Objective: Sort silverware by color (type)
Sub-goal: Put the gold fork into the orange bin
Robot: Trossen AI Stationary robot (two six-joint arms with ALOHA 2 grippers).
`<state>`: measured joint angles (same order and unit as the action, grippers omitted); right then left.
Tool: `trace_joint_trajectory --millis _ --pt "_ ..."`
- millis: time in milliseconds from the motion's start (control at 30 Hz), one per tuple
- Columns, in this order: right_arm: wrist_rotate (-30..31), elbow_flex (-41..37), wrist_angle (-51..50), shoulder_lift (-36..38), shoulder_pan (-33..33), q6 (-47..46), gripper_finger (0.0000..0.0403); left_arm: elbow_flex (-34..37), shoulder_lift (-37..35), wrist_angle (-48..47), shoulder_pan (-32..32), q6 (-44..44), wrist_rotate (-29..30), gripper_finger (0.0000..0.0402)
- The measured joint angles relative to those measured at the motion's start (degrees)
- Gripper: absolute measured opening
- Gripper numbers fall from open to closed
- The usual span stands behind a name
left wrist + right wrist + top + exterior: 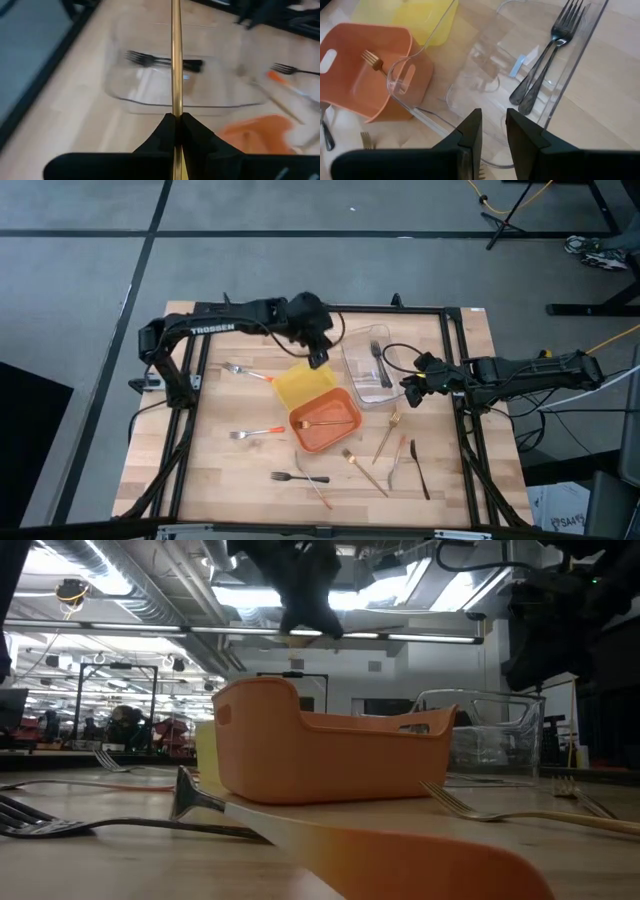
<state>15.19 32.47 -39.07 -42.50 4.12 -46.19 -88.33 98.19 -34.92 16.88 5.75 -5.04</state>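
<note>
Left wrist view, gold utensil (175,60) clamped in left tool (177,120), above clear tray (150,102).

Three trays (325,420) crowding table centre

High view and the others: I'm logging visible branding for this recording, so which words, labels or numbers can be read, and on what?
"TROSSEN", white letters on the dark left arm's upper link, in the high view.
A small pale blue label on the floor of the clear plastic tray: too small to read.
Signs in the room behind the table, low view: blurred, unreadable.
Nothing else legible.
</note>
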Motion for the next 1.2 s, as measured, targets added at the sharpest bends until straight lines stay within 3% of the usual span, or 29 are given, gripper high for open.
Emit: trace_joint_trajectory --millis 333,733,1200 --pt "-8.52 0.00 -0.13 0.00 0.00 1.69 0.0080 0.00 0.00 0.02 -12.51 7.64 5.23 0.0008" --pt "-8.82 0.00 -0.55 0.00 0.00 3.08 0.0080 0.88 0.00 0.58 -25.51 14.70 14.11 0.0008" --pt "-8.82 0.00 -0.48 -0.02 0.00 3.08 0.0080 8.30 0.02 10.83 -30.60 8.71 16.88 0.0008"
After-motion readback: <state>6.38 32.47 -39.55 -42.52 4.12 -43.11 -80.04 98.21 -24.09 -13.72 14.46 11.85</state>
